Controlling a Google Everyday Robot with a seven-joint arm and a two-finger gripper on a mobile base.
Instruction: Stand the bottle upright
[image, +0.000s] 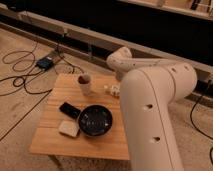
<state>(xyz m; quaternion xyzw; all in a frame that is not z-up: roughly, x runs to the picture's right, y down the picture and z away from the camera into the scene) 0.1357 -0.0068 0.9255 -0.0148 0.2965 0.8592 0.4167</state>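
Listing the contents of a small wooden table (50, 137) on a gritty floor, with the robot's large pale arm (150, 107) reaching in from the right. Item: the bottle (114, 90), small and white, at the table's far right edge just beside the arm; only part of it shows, and whether it lies flat or leans cannot be told. Item: the gripper (117, 84), largely hidden behind the arm's own wrist, placed at or just over the bottle; contact with the bottle cannot be confirmed, and neither can how the gripper is set. Item: a pale cup (85, 84) with dark contents, upright, near the bottle on its left. Item: a dark round pan (95, 120), centre front. Item: the pan's black handle (69, 109), sticking out to its left. Item: a pale block (69, 128), front left of the pan. Off the table: a blue box (45, 62) and black cables (20, 80) on the floor. Handling note, as judgement: the bottle looks light, stiff plastic with a smooth, probably slippery skin; it should tolerate a firm squeeze. Best hold is across the body near the middle, leaving base and cap free to pivot down onto the wood.
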